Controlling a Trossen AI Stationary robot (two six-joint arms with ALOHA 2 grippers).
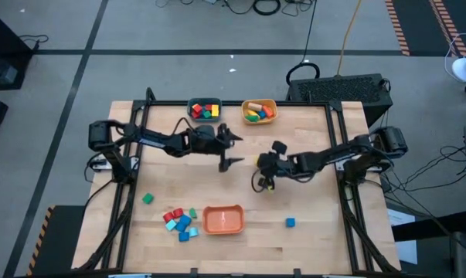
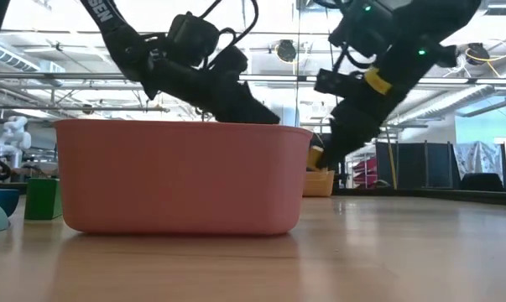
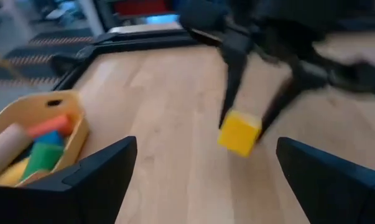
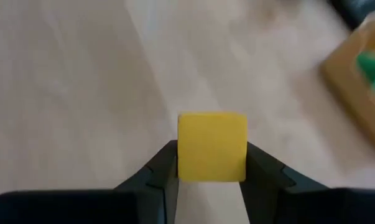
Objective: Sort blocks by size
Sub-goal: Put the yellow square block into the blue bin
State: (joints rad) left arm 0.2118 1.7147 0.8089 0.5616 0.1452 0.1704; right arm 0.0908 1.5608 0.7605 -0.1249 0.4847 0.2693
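From the high view the sorting is judged partly done: blocks are seen in the teal bowl point(image 1: 204, 110) and the yellow bowl point(image 1: 259, 111) at the far edge, while the orange bowl point(image 1: 223, 219) looks empty and a cluster of loose blocks point(image 1: 180, 221), a green block point(image 1: 147, 198) and a blue block point(image 1: 290, 222) are left on the counter point(image 1: 310, 247). In the low view the orange bowl's wall and both arms above it are shown. In the left wrist view the left gripper point(image 3: 206, 168) is seen with jaws wide and empty. In the right wrist view the right gripper point(image 4: 211, 165) is shown closed on a yellow cube point(image 4: 212, 146) above mid-counter.
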